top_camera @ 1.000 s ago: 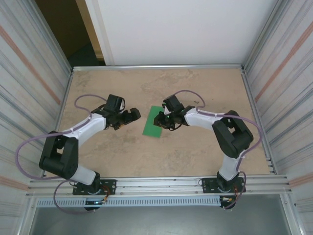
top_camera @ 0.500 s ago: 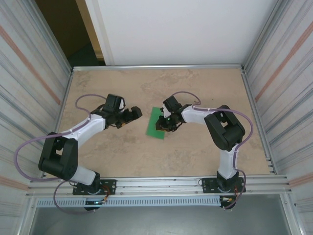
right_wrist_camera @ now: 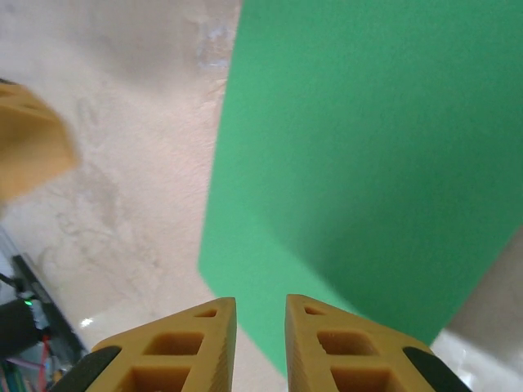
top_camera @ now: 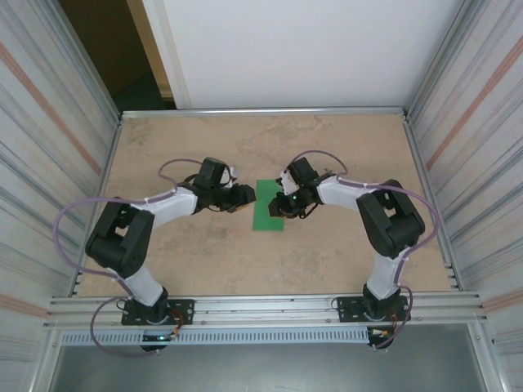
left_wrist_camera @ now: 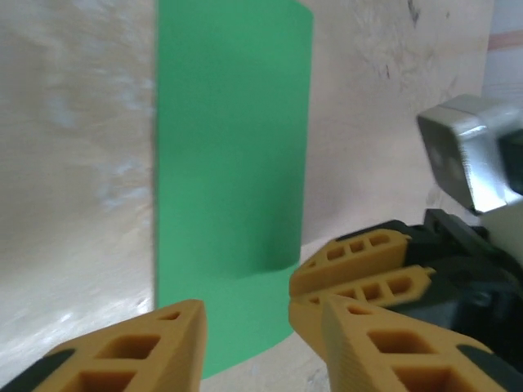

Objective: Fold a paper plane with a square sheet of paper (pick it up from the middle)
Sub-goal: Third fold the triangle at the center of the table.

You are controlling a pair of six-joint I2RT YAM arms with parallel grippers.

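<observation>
Left end effector [left_wrist_camera: 257, 314] reached green sheet [left_wrist_camera: 233, 139], jaws apart; right end effector [right_wrist_camera: 261, 304]: grip on edge hidden.

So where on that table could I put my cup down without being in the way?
The wide bare stretch of table between the green paper and the back rail, or the strip before the front rail. The middle is crowded: left claw and right claw flank it.

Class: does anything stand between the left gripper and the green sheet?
Nothing visible does. The left gripper sits at the left edge of the green sheet, over bare table; the right gripper is at its opposite edge.
</observation>
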